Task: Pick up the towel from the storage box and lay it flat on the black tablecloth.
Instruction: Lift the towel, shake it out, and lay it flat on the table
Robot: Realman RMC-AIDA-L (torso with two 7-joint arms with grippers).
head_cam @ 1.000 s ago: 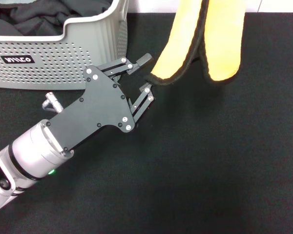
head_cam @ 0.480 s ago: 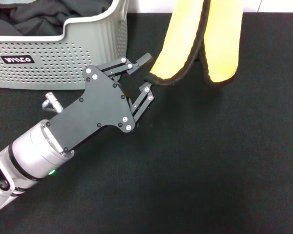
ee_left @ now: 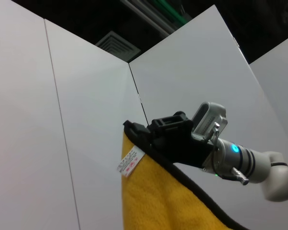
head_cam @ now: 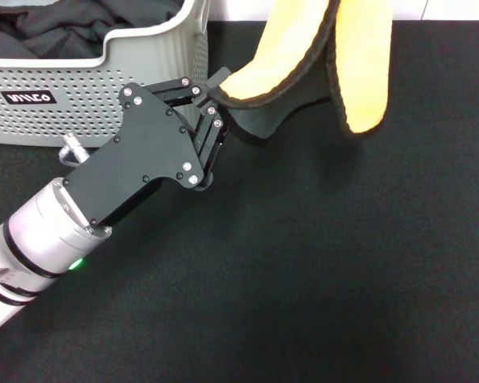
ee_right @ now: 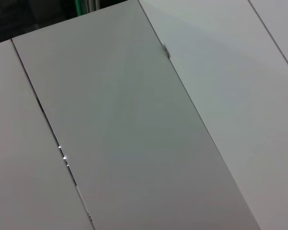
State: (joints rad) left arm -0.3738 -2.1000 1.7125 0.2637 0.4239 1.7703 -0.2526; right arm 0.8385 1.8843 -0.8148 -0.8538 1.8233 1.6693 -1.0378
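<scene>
The towel hangs folded above the black tablecloth, yellow-orange side out, with black edging. My left gripper reaches in beside the storage box and is shut on the towel's lower left corner, pulling that flap sideways. The head view does not show the right gripper. In the left wrist view the right gripper is high up, shut on the towel's top edge near a small white tag. The right wrist view shows only white wall panels.
A bunched black garment lies inside the storage box at the back left. A white wall stands behind the table. The tablecloth stretches bare to the front and right of the hanging towel.
My left gripper moved left, toward the box, and its fingers went from open to shut on the lower corner. That corner is now drawn left toward the box.
</scene>
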